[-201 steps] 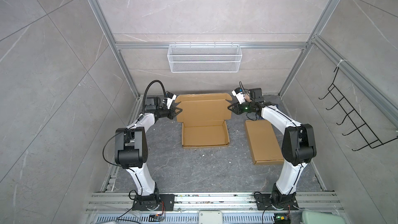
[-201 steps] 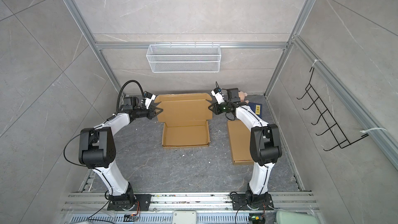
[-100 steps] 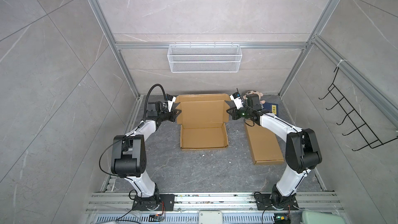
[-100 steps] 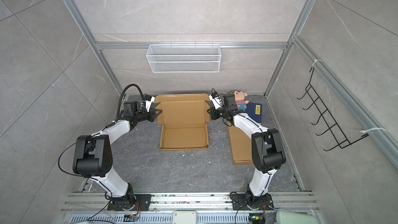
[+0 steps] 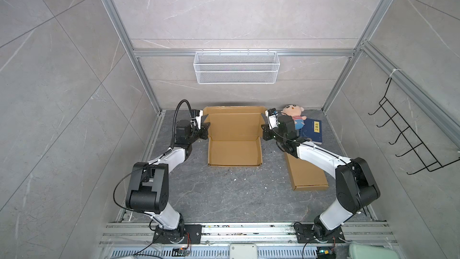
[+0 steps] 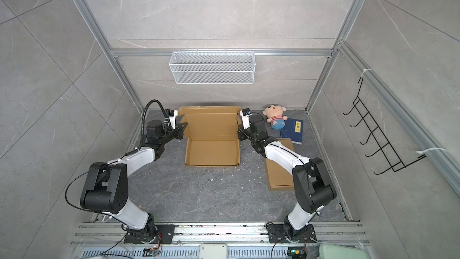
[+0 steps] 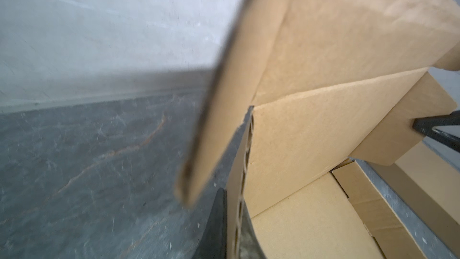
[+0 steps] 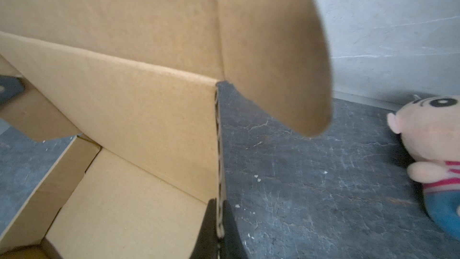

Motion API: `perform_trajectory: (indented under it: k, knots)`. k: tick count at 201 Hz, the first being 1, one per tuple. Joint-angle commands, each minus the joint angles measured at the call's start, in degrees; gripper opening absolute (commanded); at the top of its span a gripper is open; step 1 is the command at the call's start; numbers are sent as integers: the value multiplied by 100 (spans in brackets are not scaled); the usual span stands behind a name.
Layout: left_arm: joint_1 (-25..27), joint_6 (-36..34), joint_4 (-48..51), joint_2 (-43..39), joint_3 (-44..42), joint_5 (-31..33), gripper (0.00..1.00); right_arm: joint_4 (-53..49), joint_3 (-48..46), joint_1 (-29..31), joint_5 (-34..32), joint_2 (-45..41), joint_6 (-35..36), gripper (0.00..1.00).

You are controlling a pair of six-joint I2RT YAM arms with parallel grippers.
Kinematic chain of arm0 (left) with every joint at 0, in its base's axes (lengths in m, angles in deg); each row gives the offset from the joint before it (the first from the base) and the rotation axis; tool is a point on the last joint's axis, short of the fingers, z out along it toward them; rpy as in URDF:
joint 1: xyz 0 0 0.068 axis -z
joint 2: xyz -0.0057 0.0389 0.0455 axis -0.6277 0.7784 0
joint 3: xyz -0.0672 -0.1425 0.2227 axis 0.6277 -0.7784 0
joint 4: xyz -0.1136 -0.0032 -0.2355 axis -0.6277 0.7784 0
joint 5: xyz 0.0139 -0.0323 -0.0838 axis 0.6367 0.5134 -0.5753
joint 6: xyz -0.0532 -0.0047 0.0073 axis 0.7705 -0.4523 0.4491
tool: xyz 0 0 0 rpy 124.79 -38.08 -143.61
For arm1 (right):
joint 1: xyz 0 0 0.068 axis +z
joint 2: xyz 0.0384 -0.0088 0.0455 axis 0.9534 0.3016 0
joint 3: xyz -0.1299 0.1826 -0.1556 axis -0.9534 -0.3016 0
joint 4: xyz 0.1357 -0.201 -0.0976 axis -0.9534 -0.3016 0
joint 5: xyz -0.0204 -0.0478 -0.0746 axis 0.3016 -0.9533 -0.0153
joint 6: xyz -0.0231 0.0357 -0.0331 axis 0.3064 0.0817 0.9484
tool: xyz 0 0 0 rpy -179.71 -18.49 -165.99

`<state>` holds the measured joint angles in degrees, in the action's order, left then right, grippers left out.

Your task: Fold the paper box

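Observation:
The brown paper box (image 5: 234, 130) (image 6: 211, 130) stands open at the back of the floor, with its tray toward the front and its lid panel raised behind. My left gripper (image 5: 206, 130) (image 6: 183, 130) is shut on the corrugated edge of the box's left side panel; in the left wrist view the gripper (image 7: 234, 232) pinches that panel (image 7: 311, 133). My right gripper (image 5: 263, 132) (image 6: 239, 134) is shut on the right side panel's edge, and the right wrist view shows the gripper (image 8: 219, 227) clamping the cardboard (image 8: 124, 100).
A flat folded cardboard piece (image 5: 306, 173) lies on the floor under my right arm. A plush doll (image 5: 293, 114) and a blue book (image 5: 312, 130) sit at the back right. A wire basket (image 5: 236, 71) hangs on the back wall and a black hook rack (image 5: 408, 140) on the right wall.
Both grippers have closed onto the box's side edges. Both grippers have risen slightly and stretched toward the box, and the right arm's shift has uncovered the doll and book.

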<state>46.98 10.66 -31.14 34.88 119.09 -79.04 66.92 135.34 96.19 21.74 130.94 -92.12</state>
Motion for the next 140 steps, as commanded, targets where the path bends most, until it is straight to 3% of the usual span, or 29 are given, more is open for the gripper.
perform_trajectory:
  k: [1, 74, 140]
  knots:
    - [190, 441, -1319, -225, -87, 211, 0, 580, -181, 135, -540, -132, -510, 0]
    - [696, 519, -2420, 116, -853, 1075, 0, 1741, -1029, 542, -1433, -6, -1062, 0]
    - [1144, 422, -3203, 291, -1432, 1934, 0, 1856, -1643, 577, -1544, -100, -1274, 0]
